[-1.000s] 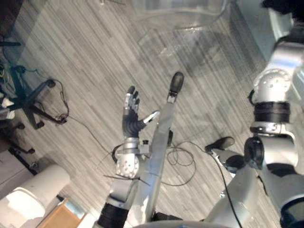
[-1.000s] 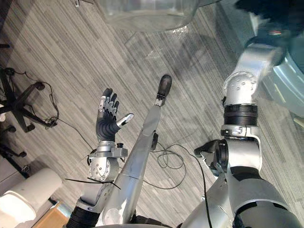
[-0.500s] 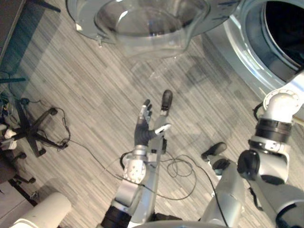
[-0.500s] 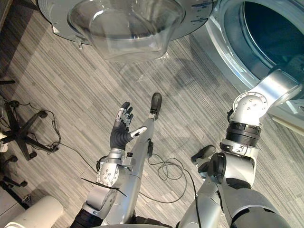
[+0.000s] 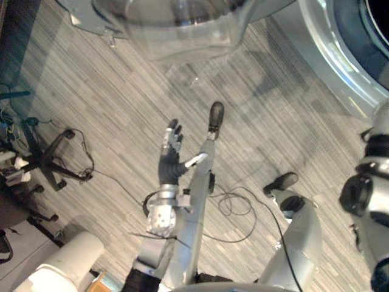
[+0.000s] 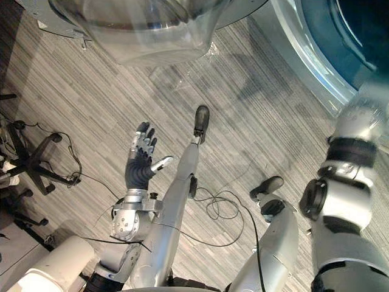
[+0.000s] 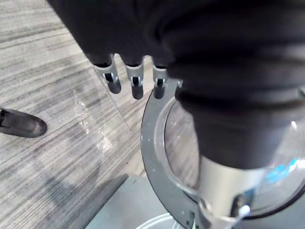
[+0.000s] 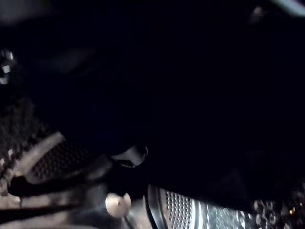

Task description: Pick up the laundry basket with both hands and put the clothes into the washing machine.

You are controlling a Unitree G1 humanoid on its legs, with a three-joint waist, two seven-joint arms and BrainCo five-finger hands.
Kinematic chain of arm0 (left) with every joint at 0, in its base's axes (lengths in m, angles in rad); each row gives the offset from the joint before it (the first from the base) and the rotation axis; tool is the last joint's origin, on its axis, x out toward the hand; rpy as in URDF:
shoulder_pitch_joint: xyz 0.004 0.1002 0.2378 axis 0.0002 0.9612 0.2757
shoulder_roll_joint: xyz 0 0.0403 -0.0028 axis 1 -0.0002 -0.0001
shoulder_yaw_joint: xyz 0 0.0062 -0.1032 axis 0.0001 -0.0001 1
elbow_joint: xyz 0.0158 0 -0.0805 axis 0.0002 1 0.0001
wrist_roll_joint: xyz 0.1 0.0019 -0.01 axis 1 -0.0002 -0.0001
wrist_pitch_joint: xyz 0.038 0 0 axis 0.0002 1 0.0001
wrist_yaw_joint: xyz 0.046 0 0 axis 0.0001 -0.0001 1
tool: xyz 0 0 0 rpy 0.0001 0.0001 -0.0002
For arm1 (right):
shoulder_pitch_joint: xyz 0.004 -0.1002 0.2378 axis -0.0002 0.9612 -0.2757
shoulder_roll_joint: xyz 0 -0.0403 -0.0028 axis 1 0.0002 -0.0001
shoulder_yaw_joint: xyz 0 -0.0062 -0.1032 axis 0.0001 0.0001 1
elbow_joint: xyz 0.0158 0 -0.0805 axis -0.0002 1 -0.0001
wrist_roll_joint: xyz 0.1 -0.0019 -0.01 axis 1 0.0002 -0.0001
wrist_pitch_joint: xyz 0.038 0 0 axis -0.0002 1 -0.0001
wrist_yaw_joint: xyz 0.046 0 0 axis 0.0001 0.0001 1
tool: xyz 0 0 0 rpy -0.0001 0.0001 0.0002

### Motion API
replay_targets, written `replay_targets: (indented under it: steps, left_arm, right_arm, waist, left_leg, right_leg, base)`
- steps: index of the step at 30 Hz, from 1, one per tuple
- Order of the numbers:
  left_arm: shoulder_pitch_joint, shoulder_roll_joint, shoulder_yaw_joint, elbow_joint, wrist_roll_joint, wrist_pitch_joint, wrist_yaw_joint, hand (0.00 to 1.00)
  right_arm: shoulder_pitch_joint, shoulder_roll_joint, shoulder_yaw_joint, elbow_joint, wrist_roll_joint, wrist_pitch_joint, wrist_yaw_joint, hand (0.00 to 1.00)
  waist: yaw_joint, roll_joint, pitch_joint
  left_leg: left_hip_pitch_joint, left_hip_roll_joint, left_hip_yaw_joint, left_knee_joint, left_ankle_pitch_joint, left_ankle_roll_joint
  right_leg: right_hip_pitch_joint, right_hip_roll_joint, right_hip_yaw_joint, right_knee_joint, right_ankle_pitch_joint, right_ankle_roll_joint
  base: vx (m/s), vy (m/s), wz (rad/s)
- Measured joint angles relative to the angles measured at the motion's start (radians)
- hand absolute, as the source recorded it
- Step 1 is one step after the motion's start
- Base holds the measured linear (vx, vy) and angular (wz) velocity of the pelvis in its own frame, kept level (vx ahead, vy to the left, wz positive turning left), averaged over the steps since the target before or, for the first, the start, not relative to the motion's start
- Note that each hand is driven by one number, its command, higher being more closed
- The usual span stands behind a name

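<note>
One washing machine (image 5: 334, 58), with one door (image 6: 140, 30) swung fully open to the left of its opening, glass bowl facing out over the striped grey floor (image 5: 109, 91). One container to check, the drum (image 8: 190, 212). The right wrist view shows a strip of its perforated metal wall under a large dark mass. It's too dark to tell whether that mass is clothes.

Two arms. The left hand (image 5: 169, 164) is out in front of the machine, just below the open door, palm turned inward and down, fingers (image 7: 136, 86) straight and thumb spread, holding nothing. The right arm (image 6: 352, 158) runs up to the machine's opening. I can't tell what the right hand's fingers are doing.

One office chair (image 5: 45, 159), with only its castor base seen, sits well left of the machine. One white rounded object (image 5: 64, 267) is further from the machine than the chair, on the same side.
</note>
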Motion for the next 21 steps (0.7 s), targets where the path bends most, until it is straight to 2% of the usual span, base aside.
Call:
replay_targets:
  steps: [1,4,7,10,12,13,15,17,19,20,21]
  left_arm:
    - [0.01,0.0,0.001,-0.016,-0.013,-0.004,-0.006,0.0]
    - [0.014,-0.001,0.003,-0.02,-0.029,-0.003,-0.012,0.0]
    - [0.014,-0.007,0.01,-0.019,-0.031,-0.003,-0.012,0.0]
    - [0.013,-0.013,0.009,-0.016,-0.032,-0.002,-0.012,0.0]
    - [0.013,-0.013,0.009,-0.009,-0.032,-0.002,-0.013,0.0]
    - [0.013,-0.013,0.008,-0.006,-0.032,-0.002,-0.013,0.0]
    - [0.011,-0.008,0.007,0.014,-0.032,0.001,-0.014,0.0]
    - [0.011,-0.002,0.008,0.035,-0.032,0.012,-0.016,0.0]
    - [0.011,0.01,0.01,0.046,-0.032,0.021,-0.027,0.0]
    - [0.011,0.018,0.016,0.053,-0.032,0.022,-0.037,0.0]
    - [0.012,0.021,0.019,0.062,-0.031,0.023,-0.042,0.0]
  right_arm:
    - [-0.081,-0.067,0.043,0.001,-0.004,-0.001,-0.015,0.0]
    - [-0.161,-0.149,0.112,0.03,-0.014,-0.011,-0.026,0.0]
    - [-0.16,-0.14,0.167,0.079,-0.002,-0.01,0.013,0.0]
    - [-0.073,-0.039,0.189,0.163,0.012,0.004,0.076,0.0]
    - [0.04,0.089,0.215,0.227,0.011,0.029,0.103,0.0]
    - [0.07,0.122,0.229,0.233,0.01,0.033,0.107,0.0]
    - [0.164,0.233,0.262,0.233,0.003,0.052,0.122,0.0]
    - [0.255,0.315,0.272,0.233,-0.025,0.068,0.15,0.0]
    - [0.322,0.366,0.272,0.222,-0.066,0.075,0.182,0.0]
    - [0.372,0.406,0.274,0.222,-0.091,0.09,0.207,0.0]
    - [0.428,0.444,0.273,0.222,-0.112,0.097,0.225,0.0]
  waist:
    - [0.004,0.001,0.0]
    - [0.001,0.001,0.0]
    - [-0.011,0.001,0.0]
    - [-0.017,0.0,0.0]
    - [-0.021,0.0,-0.001]
    - [-0.022,0.0,-0.001]
    - [-0.026,0.0,-0.002]
    - [-0.031,-0.001,-0.002]
    - [-0.028,-0.005,-0.004]
    - [-0.027,-0.015,-0.007]
    - [-0.03,-0.021,-0.008]
  left_leg:
    - [-0.01,-0.001,-0.008,-0.006,0.007,-0.005]
    - [-0.013,-0.004,-0.025,-0.002,0.009,-0.007]
    - [-0.01,-0.003,-0.026,0.015,0.009,-0.008]
    - [0.016,0.008,-0.01,0.036,0.009,-0.008]
    - [0.055,0.028,0.002,0.037,0.008,-0.008]
    - [0.061,0.033,0.006,0.037,0.007,-0.01]
    - [0.072,0.052,0.01,0.038,-0.024,-0.039]
    - [0.078,0.059,0.012,0.038,-0.031,-0.04]
    - [0.081,0.072,0.019,0.038,-0.053,-0.066]
    - [0.084,0.072,0.028,0.039,-0.072,-0.087]
    - [0.098,0.072,0.031,0.042,-0.042,-0.053]
  right_leg:
    - [-0.01,-0.004,-0.008,0.012,-0.003,-0.005]
    - [0.0,-0.005,-0.015,0.026,-0.004,-0.006]
    - [0.015,-0.001,-0.016,0.023,-0.004,-0.006]
    - [0.045,0.007,-0.012,0.01,-0.004,-0.006]
    - [0.078,0.028,-0.006,-0.013,-0.006,-0.012]
    - [0.083,0.033,-0.003,-0.016,-0.008,-0.016]
    - [0.081,0.049,0.01,-0.015,-0.011,-0.021]
    - [0.082,0.063,0.015,-0.016,-0.007,-0.027]
    - [0.083,0.072,0.017,-0.029,0.005,-0.038]
    - [0.083,0.073,0.026,-0.052,0.02,-0.037]
    - [0.086,0.08,0.044,-0.05,0.022,-0.033]
  base:
    - [0.03,0.003,0.18]
    - [0.05,0.002,0.26]
    - [0.05,0.0,0.04]
    - [0.01,-0.001,-0.2]
    - [-0.02,-0.006,-0.35]
    - [-0.04,0.0,-0.37]
    - [-0.05,0.01,-0.33]
    - [-0.04,0.023,-0.2]
    - [-0.02,0.024,-0.18]
    - [0.0,0.031,-0.25]
    - [0.01,0.027,-0.23]
